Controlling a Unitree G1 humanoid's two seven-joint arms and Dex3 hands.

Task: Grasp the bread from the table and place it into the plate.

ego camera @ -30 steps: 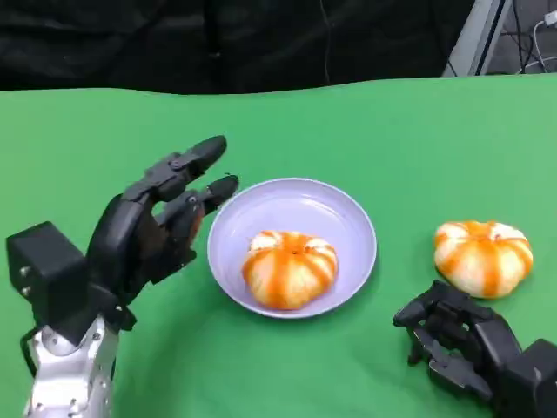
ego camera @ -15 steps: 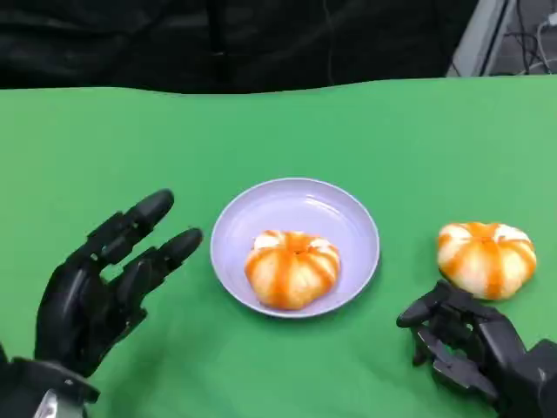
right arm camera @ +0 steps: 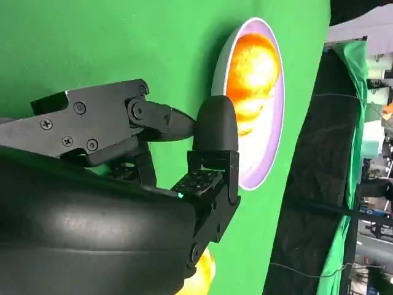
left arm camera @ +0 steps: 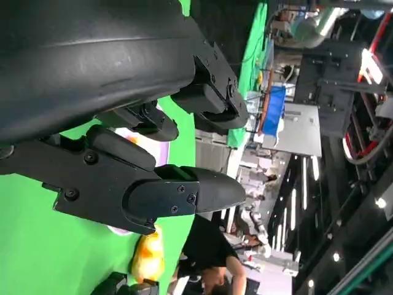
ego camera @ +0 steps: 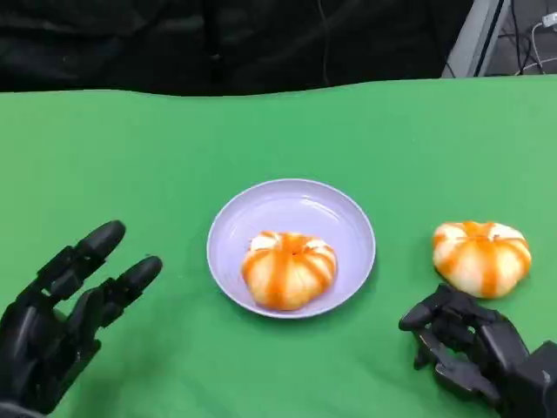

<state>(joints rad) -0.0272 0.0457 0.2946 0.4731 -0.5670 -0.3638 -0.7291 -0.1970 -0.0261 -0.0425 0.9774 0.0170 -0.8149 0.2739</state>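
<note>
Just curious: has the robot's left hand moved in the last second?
Yes. The left hand has drawn back from the plate, toward the robot.

No readable text, label, brand or number appears on anything here.

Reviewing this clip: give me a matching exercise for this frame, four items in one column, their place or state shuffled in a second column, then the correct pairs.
Items:
1. bread in the plate
2. bread on the table
3. left hand
4. right hand

States:
A. fingers curled in, holding nothing
B. lies on the green cloth beside the plate's right side
C. fingers spread apart, holding nothing
D. sits inside the lavender dish

Pairs: 1-D, 2-B, 3-C, 4-A
</note>
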